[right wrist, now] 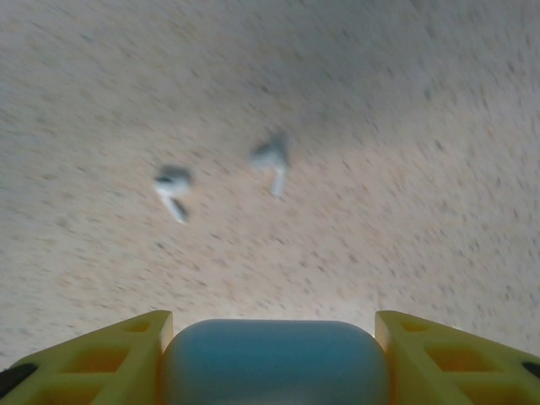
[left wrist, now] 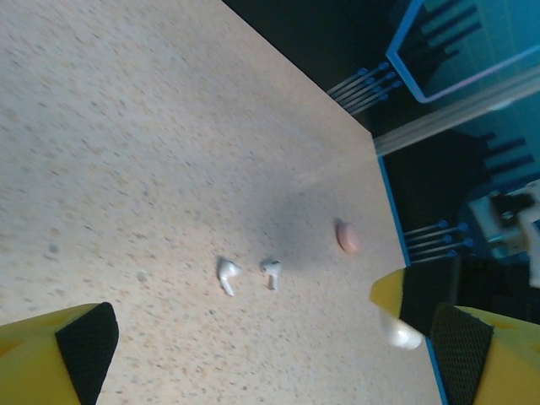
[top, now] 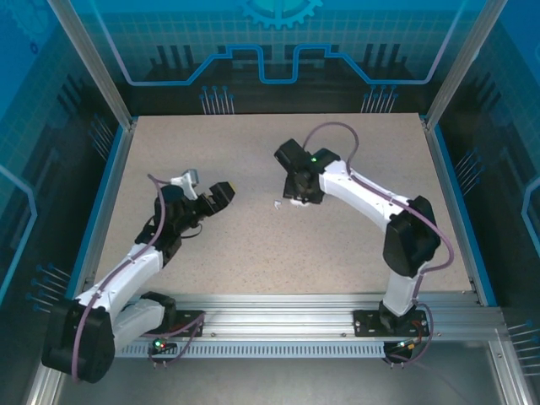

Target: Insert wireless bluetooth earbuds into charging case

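Earbuds (right wrist: 272, 160) are our target. We are seeing the table (top: 253, 253), the left gripper (left wrist: 261, 329) gaping wide along the bottom edge, the right gripper (right wrist: 274, 325) clamping the case (right wrist: 274, 367) at bottom centre, and both white pieces lying mid-frame, apart. Probably light and slick; we are favouring a stem pinch.

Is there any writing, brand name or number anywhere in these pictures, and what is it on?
None can be read.
The back panel bears a gear drawing and lines, no letters.
The white earbuds and the case show no marking; the right wrist view is blurred.
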